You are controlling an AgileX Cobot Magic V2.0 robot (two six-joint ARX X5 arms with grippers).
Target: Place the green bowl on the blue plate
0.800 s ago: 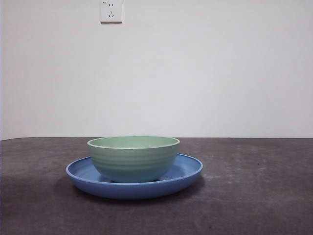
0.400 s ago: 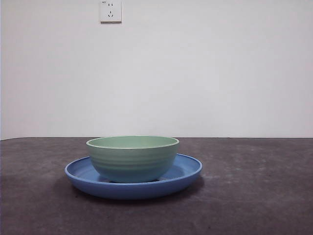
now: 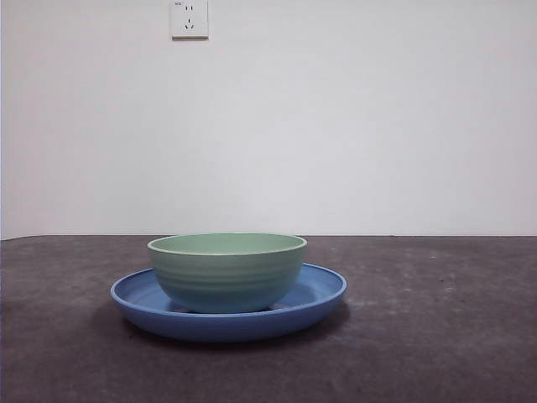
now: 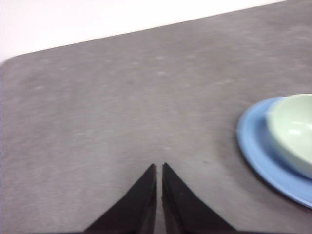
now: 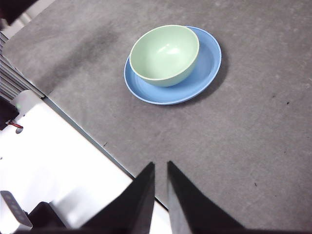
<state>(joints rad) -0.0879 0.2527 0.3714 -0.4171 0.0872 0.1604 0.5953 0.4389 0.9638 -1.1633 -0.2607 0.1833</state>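
Front view: the green bowl (image 3: 227,270) stands upright inside the blue plate (image 3: 323,294), which lies flat on the dark grey worktop (image 3: 436,336). The bowl sits slightly off the plate's centre, leaving more bare plate visible on one side than on the other. A white wall socket (image 3: 190,18) is fixed high on the pale wall behind. No arm enters this view.

Left wrist view: the left gripper (image 4: 159,168) hangs over bare worktop (image 4: 122,107), its two black jaws drawn together with only a thin slit between the tips, and nothing held. The plate (image 4: 253,151) and bowl (image 4: 295,129) appear at the picture's edge, well apart from the jaws.

Right wrist view: the right gripper (image 5: 161,165) is high above the worktop's near edge, its jaws nearly closed with a narrow gap, grasping nothing. The bowl (image 5: 165,53), its hollow glossy and empty, rests in the plate (image 5: 207,66), well apart from this gripper. White rig surfaces (image 5: 53,161) lie beside the worktop edge.
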